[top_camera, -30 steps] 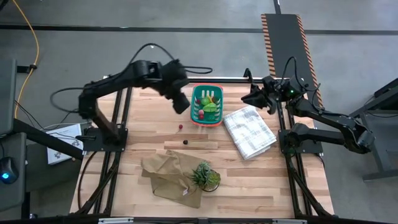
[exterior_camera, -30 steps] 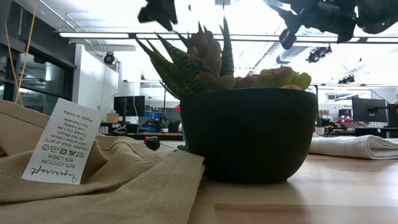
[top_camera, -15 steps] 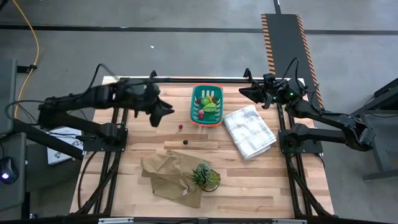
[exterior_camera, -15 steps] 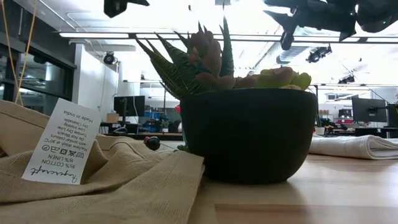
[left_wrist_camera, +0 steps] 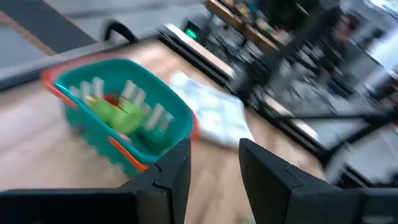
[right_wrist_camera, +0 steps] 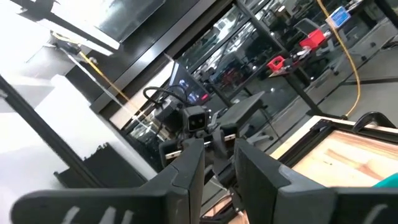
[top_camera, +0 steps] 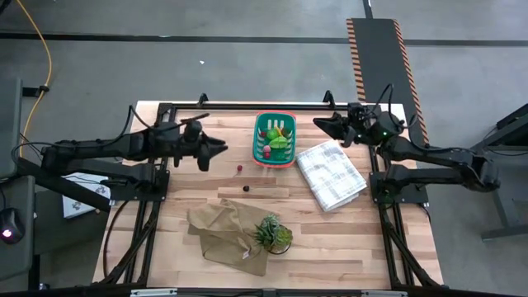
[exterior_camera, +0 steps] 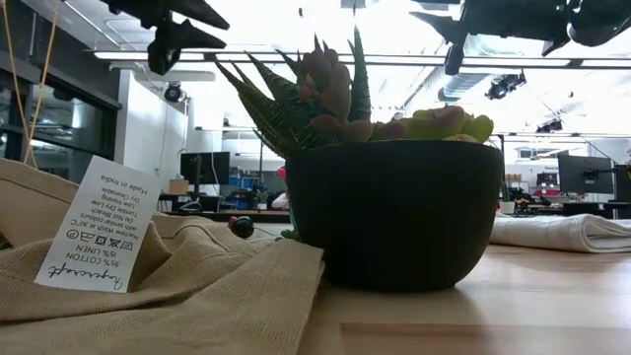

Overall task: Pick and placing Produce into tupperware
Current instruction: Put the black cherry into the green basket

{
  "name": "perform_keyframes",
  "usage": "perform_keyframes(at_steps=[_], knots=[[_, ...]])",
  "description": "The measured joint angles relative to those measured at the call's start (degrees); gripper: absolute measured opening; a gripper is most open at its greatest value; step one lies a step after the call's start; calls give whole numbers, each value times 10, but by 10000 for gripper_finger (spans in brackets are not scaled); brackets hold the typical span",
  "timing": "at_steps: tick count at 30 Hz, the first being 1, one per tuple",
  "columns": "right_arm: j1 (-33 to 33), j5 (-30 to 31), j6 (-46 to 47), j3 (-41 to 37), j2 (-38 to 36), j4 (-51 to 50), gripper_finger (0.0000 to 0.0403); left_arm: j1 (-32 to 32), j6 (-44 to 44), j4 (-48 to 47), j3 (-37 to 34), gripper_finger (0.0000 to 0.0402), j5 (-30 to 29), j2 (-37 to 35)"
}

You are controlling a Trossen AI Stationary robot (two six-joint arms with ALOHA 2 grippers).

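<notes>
The teal tupperware basket stands at the table's far middle and holds light green produce and a small red piece. The left wrist view shows the basket and the green lump inside it. A red ball and a dark ball lie on the wood nearer the front. My left gripper hovers left of the basket, pointing toward it, open and empty. My right gripper hangs right of the basket, narrowly open and empty.
A folded white checked cloth lies right of the basket. A crumpled tan cloth and a potted spiky plant sit near the front edge. Bare wood lies between the two balls and the basket.
My left gripper has drawn back from beside the basket toward the table's left edge and come down, tipping from pointing steeply down to nearly level. My right gripper has turned a little at the wrist and swung slightly along the far edge. No produce has moved.
</notes>
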Motion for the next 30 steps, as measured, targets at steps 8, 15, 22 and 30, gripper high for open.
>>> perform_keyframes(at_steps=[8,15,22,30], knots=[[50,68,-13,0,0,-4,79,0,-39,14,0,122,-71,-2],[76,110,-26,0,1,-5,79,0,18,10,1,122,52,-20],[85,122,-26,0,1,-5,79,0,10,-40,-32,122,30,-87],[85,122,-28,0,1,-8,79,0,15,-22,-105,122,5,-165]])
